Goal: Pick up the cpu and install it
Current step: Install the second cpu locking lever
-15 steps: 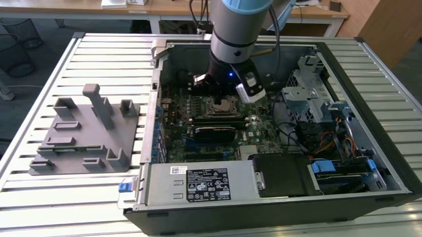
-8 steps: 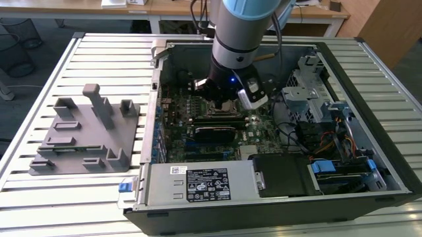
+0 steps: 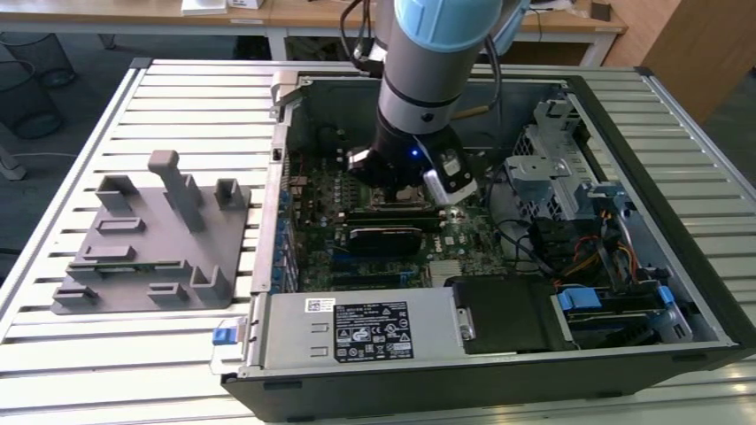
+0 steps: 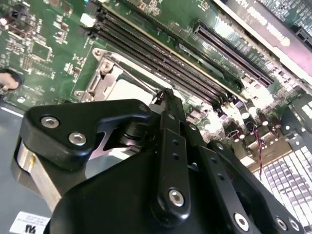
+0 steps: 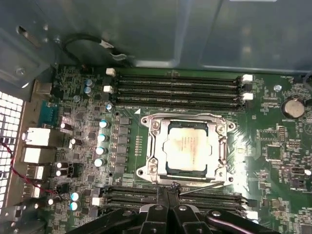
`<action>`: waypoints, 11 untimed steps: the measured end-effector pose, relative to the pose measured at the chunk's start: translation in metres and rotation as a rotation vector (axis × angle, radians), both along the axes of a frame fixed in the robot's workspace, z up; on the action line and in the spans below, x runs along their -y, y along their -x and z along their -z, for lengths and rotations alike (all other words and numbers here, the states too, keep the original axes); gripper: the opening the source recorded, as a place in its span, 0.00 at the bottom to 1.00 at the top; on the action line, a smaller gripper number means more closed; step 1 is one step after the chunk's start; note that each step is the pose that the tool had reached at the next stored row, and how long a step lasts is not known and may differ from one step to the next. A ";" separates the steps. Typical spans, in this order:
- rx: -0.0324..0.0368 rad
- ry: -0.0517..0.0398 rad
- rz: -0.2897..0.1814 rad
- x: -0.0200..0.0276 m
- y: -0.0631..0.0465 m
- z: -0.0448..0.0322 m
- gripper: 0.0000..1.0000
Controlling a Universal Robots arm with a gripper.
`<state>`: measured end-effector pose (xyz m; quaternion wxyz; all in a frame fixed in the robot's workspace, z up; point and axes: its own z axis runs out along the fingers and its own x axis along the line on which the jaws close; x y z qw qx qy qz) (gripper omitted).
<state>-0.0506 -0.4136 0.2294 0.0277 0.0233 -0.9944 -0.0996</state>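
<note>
The cpu (image 5: 187, 146), a pale silver square chip, lies flat in the metal socket frame (image 5: 152, 146) on the green motherboard (image 5: 278, 141). My gripper (image 5: 168, 191) is shut with nothing between its fingers. Its tips sit just past the socket's edge, beside the thin metal lever (image 5: 204, 185) and the memory slots (image 5: 131, 192). In the second wrist view the shut gripper (image 4: 163, 97) hangs right over the socket, and part of the cpu (image 4: 127, 90) shows behind it. In the exterior view the arm's wrist (image 3: 408, 142) reaches down into the open computer case over the socket (image 3: 396, 197).
A grey plastic tray (image 3: 154, 239) with upright posts lies on the slatted table on the exterior view's left. The case walls (image 3: 278, 177) surround the arm. A power supply (image 3: 354, 328) sits at the front, with drive cages and cables (image 3: 579, 221) on the exterior view's right.
</note>
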 end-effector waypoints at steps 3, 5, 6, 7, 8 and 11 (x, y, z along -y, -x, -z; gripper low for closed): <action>0.0000 0.0000 0.000 0.0000 0.005 0.0052 0.11; 0.0000 -0.0001 0.000 0.0001 0.008 0.0081 0.11; -0.0001 -0.0002 0.000 0.0001 0.010 0.0086 0.11; -0.0001 -0.0002 0.000 0.0002 0.011 0.0090 0.11; -0.0001 -0.0004 0.000 0.0001 0.011 0.0095 0.11; -0.0002 -0.0006 0.000 0.0005 0.012 0.0118 0.11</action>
